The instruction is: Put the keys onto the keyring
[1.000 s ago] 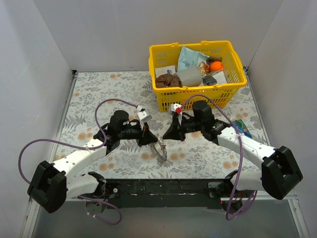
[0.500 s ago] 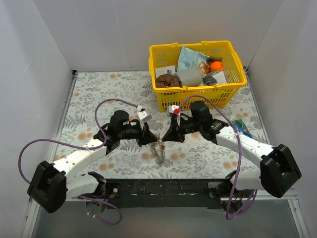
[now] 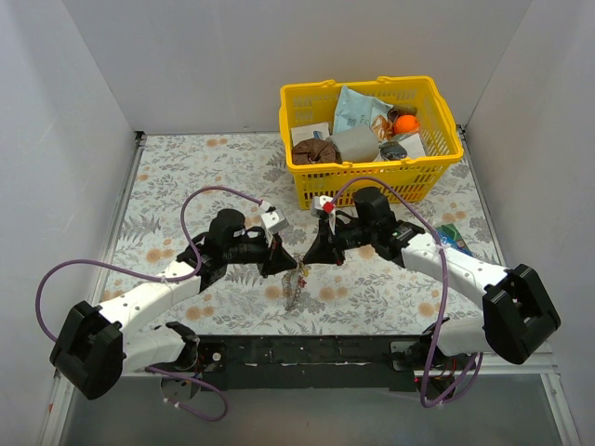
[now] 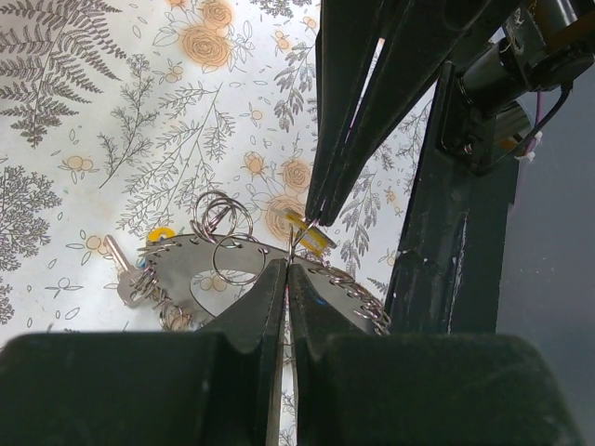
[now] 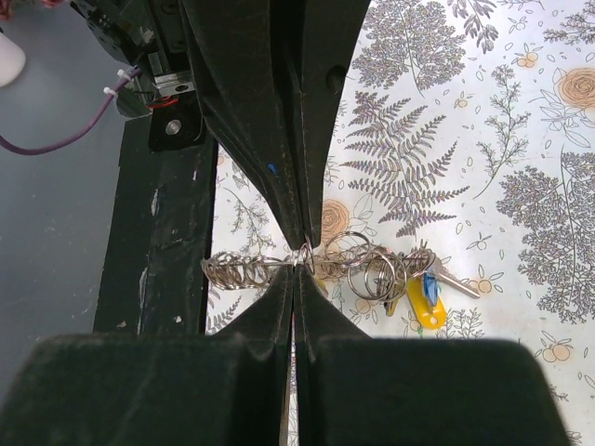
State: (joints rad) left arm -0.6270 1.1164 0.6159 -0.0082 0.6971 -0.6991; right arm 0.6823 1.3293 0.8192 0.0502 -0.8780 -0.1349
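Observation:
The keyring [image 4: 200,260] [image 3: 295,283] is a wide flat metal band with many small split rings along its rim. It hangs off the table between both arms. My left gripper [image 4: 286,268] is shut on the band's upper edge. My right gripper [image 4: 316,219] comes in from the opposite side and is shut right at that edge. In the right wrist view the keyring [image 5: 244,268] shows edge-on, and my right gripper [image 5: 296,275] meets the left fingers [image 5: 296,186] tip to tip. Keys, yellow, blue and silver, hang on the ring's far side.
A yellow basket [image 3: 368,178] full of odds and ends stands behind the grippers at the back right. The black mounting rail [image 3: 307,351] runs along the near edge. A small green-blue object [image 3: 456,239] lies by the right arm. White walls enclose the flowered table.
Both grippers and the keyring have barely moved. The right arm has pushed in closer, and the ring has turned more edge-on under the tips. Both grips stay shut.

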